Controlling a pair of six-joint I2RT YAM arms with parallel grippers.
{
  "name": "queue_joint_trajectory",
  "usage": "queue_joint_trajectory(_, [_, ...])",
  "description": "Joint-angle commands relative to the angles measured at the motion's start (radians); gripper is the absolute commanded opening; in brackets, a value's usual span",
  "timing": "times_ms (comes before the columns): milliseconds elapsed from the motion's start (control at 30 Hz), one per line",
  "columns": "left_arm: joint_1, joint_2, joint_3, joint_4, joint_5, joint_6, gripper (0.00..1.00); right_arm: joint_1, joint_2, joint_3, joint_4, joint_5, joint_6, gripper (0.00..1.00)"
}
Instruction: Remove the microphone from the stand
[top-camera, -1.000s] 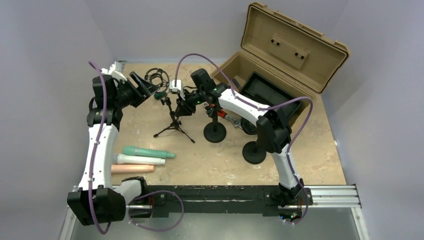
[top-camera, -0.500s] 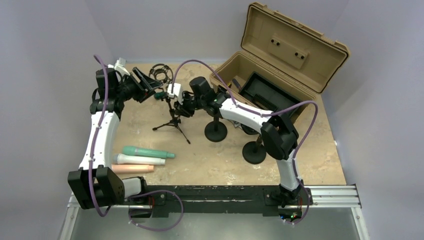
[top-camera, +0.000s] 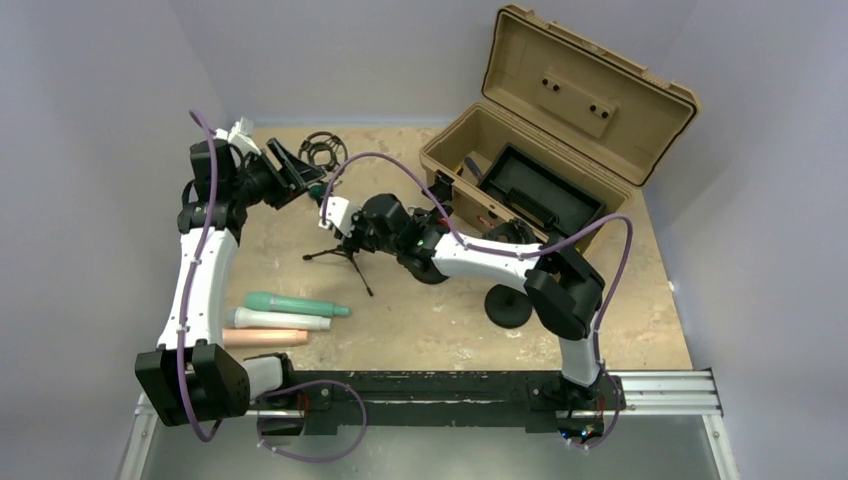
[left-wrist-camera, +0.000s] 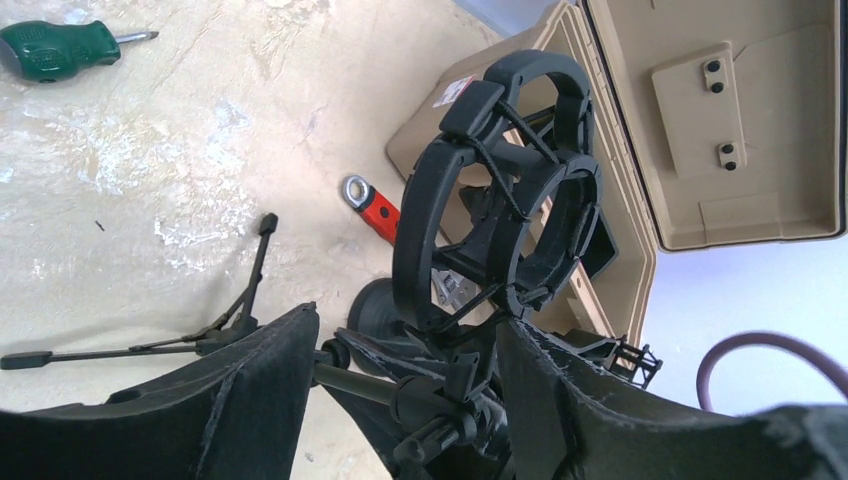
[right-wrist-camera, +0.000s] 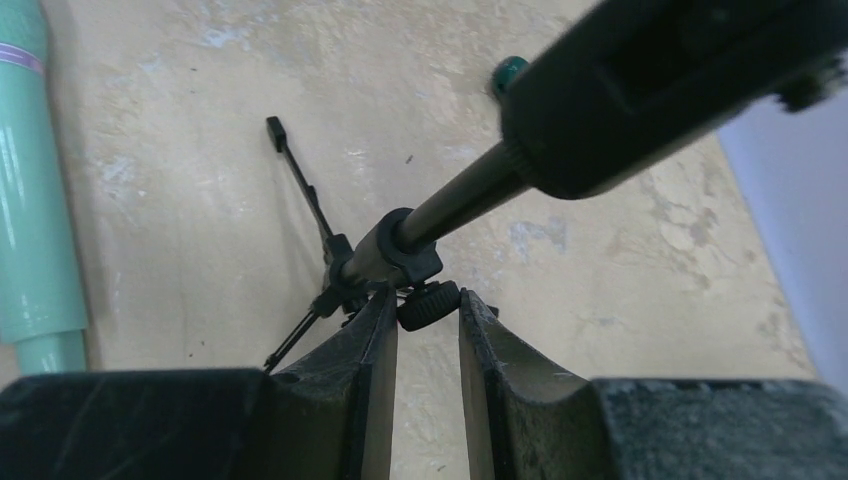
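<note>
Right claw (right-wrist-camera: 425, 315) narrow, pinching small black knob (right-wrist-camera: 428, 303) on thin black tripod stand (right-wrist-camera: 390, 250). Stand leans; black ring-shaped microphone holder (left-wrist-camera: 470, 105) on top, between fingers of left claw (left-wrist-camera: 405, 335), cannot tell if squeezed. Right arm reaches low leftward, left arm bent up.

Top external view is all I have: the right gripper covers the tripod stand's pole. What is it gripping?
Observer: The right wrist view shows the right gripper closed on the small black knob of the tripod stand.
Operator: Is the shock mount loaded?
Observer: No. The left wrist view shows the shock mount with empty rings, sitting between the open fingers of the left gripper.
</note>
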Motion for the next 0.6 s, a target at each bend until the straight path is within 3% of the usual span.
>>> queue_joint_trajectory(0, [0.009,-0.027,-0.004,0.018,0.003,0.034,0.64,0.045,-0.071,-0.077,0.182,0.235,-0.087,0.00])
queue_joint_trajectory(100, [0.009,-0.028,-0.007,0.022,0.006,0.033,0.64,0.070,-0.066,-0.086,0.204,0.307,-0.119,0.00])
queue_joint_trajectory(267, [0.011,-0.031,-0.006,0.018,0.004,0.042,0.65,0.087,-0.026,-0.014,0.100,0.329,-0.035,0.00])
queue_joint_trajectory(467, [0.012,-0.044,-0.009,0.017,-0.006,0.046,0.66,0.132,-0.014,-0.010,0.112,0.535,0.030,0.04])
queue_joint_trajectory(567, [0.012,-0.045,-0.013,0.020,-0.008,0.046,0.66,0.158,0.004,-0.004,0.133,0.678,-0.038,0.03])
